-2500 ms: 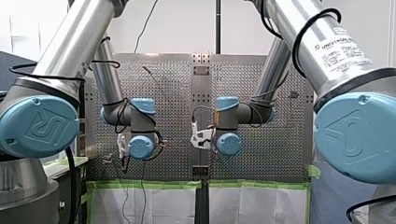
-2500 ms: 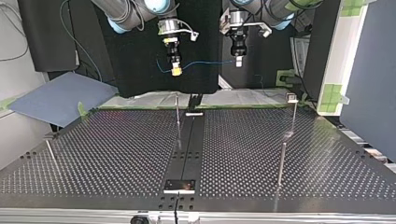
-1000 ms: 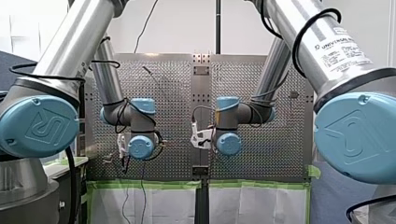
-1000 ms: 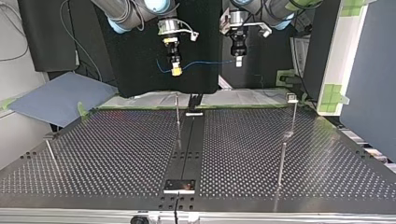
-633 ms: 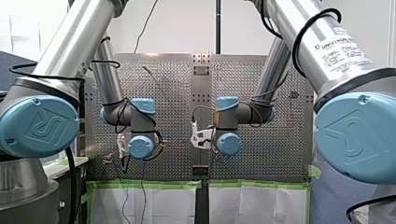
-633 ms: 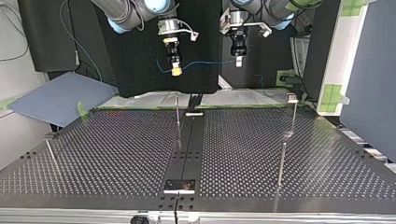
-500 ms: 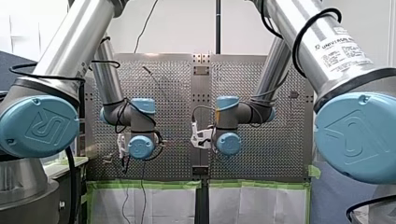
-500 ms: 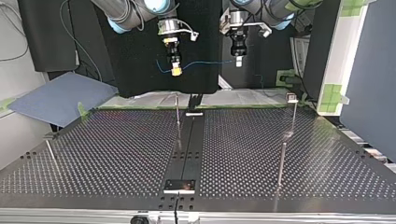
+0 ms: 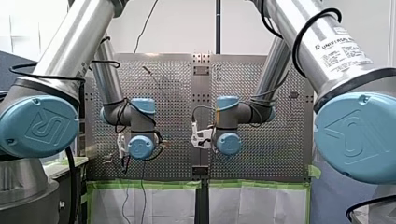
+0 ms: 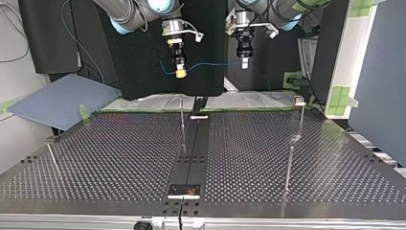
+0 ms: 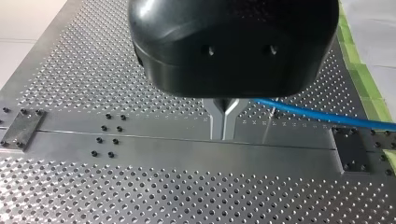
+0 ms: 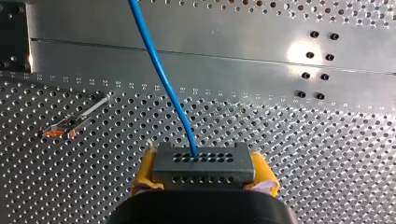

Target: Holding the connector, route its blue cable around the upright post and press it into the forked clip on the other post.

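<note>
Clamping connector [image 12: 203, 163]; R end effector [image 12: 204, 171] closed

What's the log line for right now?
right gripper shut on connector | left gripper shut on blue cable | upright post not yet rounded | forked clip empty
</note>
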Available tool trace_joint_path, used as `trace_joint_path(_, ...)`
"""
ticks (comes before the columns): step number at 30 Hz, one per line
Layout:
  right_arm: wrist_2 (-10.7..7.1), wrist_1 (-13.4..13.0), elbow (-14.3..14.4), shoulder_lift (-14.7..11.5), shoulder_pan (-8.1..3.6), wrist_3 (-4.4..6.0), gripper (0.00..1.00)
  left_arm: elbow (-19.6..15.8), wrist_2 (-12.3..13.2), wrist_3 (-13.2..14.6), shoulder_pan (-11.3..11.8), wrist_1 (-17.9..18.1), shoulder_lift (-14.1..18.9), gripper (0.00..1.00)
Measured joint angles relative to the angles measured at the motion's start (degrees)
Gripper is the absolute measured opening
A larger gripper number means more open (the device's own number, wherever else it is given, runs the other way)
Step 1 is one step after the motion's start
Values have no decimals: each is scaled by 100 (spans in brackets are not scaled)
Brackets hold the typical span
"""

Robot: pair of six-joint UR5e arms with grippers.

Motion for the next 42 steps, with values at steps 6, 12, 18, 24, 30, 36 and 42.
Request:
trace_joint_path(6,-29,66,-65,64,65,65,0,-82,67,100,85,102,-100,0)
trace_joint_path(12,-43,351,-351,351,234,352,0,-129,94,362,137,361,-361,0)
trace_joint_path(18,-44,520,-556,668,253,641,0,-131,97,535,140,534,-696,0)
trace_joint_path(24,-44,535,-578,1010,255,707,0,-132,97,552,141,552,-901,0)
trace_joint_path(30,-39,534,-586,1316,250,718,0,-117,122,560,146,582,-916,0)
trace_joint_path(36,114,670,-806,1328,242,852,0,69,142,494,165,482,-728,0)
trace_joint_path(42,181,938,-1085,1074,237,918,0,135,4,364,229,199,-439,0)
